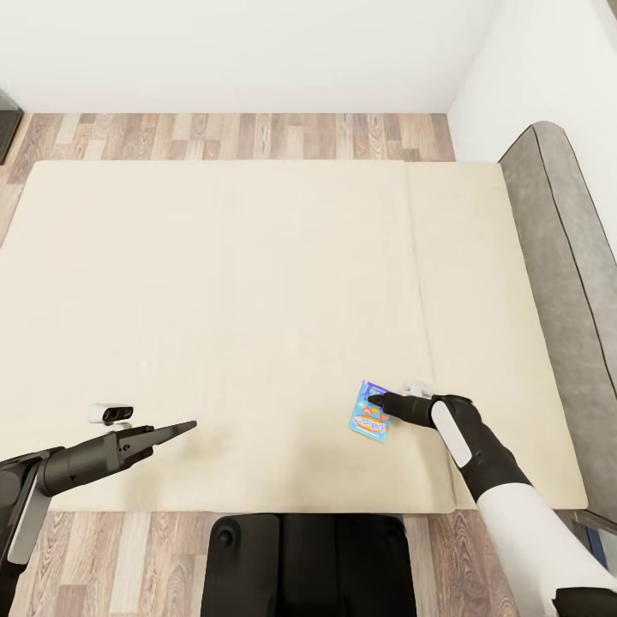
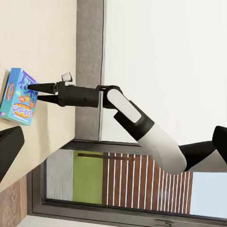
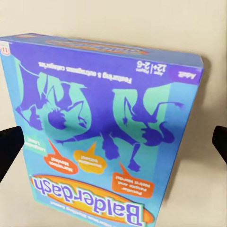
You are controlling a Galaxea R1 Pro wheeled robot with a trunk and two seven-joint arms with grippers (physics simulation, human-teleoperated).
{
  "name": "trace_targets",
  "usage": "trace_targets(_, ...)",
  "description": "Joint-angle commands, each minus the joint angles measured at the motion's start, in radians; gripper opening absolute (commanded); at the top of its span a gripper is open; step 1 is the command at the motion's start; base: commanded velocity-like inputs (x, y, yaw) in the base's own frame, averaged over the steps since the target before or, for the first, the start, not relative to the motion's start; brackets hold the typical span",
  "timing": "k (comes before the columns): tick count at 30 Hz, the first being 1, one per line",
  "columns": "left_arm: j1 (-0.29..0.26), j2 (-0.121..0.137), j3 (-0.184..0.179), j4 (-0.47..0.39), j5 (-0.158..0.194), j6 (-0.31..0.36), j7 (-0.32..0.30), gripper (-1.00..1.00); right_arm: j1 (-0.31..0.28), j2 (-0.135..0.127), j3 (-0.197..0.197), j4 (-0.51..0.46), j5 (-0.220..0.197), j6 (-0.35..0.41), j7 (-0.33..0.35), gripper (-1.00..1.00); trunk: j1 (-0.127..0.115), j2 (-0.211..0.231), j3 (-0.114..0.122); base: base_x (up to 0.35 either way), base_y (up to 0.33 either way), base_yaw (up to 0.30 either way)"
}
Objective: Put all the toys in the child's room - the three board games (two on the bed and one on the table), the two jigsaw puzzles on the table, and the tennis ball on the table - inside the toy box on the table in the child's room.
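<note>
"Balderdash" reads on the blue board game lying on the bed, between the spread fingers of the right gripper, seemingly ungrasped. Left gripper hovers well apart; it is open and empty.

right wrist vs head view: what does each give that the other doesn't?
Right wrist alone: the box print is readable, "Balderdash", so it is the Balderdash board game, with a dark fingertip at either side, the left one overlapping its edge, the right one apart from it.

Head view alone: the whole cream bed, the grey headboard, the wood floor, the left claw held over the mattress away from the game, and the right claw reaching the box.

Both: the same blue box lying on the bed, right claw open around it.
</note>
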Motion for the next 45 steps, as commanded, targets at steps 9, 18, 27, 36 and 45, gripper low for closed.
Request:
trace_targets(9, 0.0, 0.0, 0.0, 0.0, -0.001, 0.011, -0.004, 1.0, -0.003, 0.001, 0.004, -0.002, 0.006, -0.005, 0.005, 1.0, 0.001, -0.002, -0.001, 0.0, 0.0, 0.0)
trace_targets(18, 0.0, 0.0, 0.0, 0.0, -0.001, 0.011, -0.004, 1.0, -0.027, 0.05, 0.011, 0.001, 0.007, -0.004, 0.007, 1.0, 0.001, -0.002, -0.001, 0.0, 0.0, 0.0)
trace_targets(27, 0.0, 0.0, 0.001, 0.0, -0.001, 0.011, -0.004, 1.0, -0.029, 0.067, 0.013, 0.003, 0.007, -0.006, 0.007, 1.0, 0.001, -0.002, -0.001, 0.0, 0.0, 0.0)
trace_targets(36, 0.0, 0.0, 0.001, 0.0, -0.001, 0.011, -0.004, 1.0, -0.029, 0.072, 0.053, 0.008, 0.009, -0.009, 0.006, 1.0, 0.001, -0.002, -0.001, 0.0, 0.0, 0.0)
trace_targets(45, 0.0, 0.0, 0.001, 0.0, -0.001, 0.011, -0.004, 1.0, -0.028, 0.063, 0.066, 0.005, 0.009, -0.009, 0.007, 1.0, 0.001, -0.002, -0.003, 0.0, 0.0, 0.0)
